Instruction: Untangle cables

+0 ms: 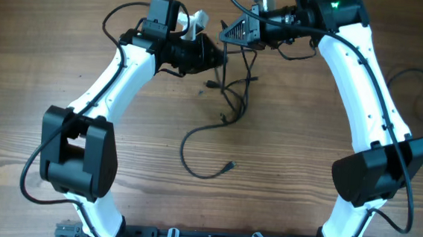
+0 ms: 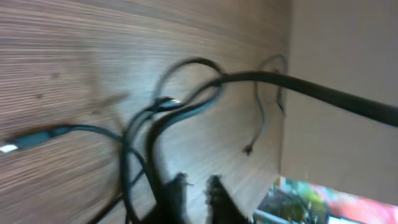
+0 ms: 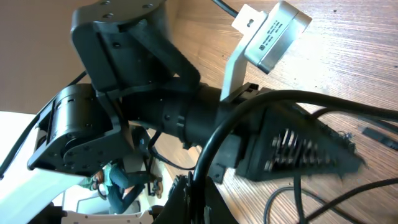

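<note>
My right pincer point(image 1: 226, 31) clamps the cables point(image 1: 195, 136) up above the desk for pulling; left pincer point(image 2: 198, 193) nearly closed, catch unclear.

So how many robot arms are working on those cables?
2. The left arm reaches in from the picture's left, the right arm from its right, meeting at the cables. No others show.

The cables point(image 1: 230, 97) hang from the right gripper between left arm point(image 1: 117, 74) and right arm point(image 1: 364, 77).
</note>
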You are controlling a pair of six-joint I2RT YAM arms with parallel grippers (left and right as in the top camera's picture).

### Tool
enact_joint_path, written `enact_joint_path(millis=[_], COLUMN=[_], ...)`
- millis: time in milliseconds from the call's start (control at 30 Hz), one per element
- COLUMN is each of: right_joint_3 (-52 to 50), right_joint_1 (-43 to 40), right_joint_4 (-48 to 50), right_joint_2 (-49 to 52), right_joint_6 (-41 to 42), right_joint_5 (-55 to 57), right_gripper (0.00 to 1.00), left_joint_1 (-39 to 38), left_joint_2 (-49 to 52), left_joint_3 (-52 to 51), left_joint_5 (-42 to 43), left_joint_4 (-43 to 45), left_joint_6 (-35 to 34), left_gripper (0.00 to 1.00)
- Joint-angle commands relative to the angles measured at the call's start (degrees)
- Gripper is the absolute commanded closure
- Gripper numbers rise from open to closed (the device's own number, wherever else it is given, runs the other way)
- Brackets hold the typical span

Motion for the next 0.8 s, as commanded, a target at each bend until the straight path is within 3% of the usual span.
enact_joint_path(millis=[0, 167, 433, 633, 767], right_joint_3=[-0.07, -0.07, -0.09, -0.09, -0.09], right_joint_1=[-1.92, -11.10, -29.07, -32.33, -33.24], right_joint_4=[-0.59, -7.58, -16.57, -17.35, -17.38], right_joint_2=[-2.73, -12.20, -15.76, -15.76, -15.65], right_joint_6=[1.68, 3.52, 3.15, 3.76, 5.20], right_joint_5=[5.07, 25.81, 33.57, 42.91, 48.41], right_gripper=[0.96, 0.96, 0.96, 0.96, 0.96], left_joint_1=[1.44, 7.82, 22.99, 32.06, 37.09], left_joint_2=[0.81, 0.37, -12.85, -24.17, -25.92], left_joint_3=[0.46, 0.48, 0.48, 0.48, 0.48], left_joint_5=[-11.41, -22.51, -22.56, -23.98, -24.70], left_joint_4=[-3.74, -9.84, -11.39, -12.17, -13.64], left_joint_6=[-1.73, -1.46, 2.69, 2.86, 2.86], left_gripper=[0.96, 0.96, 0.96, 0.96, 0.96])
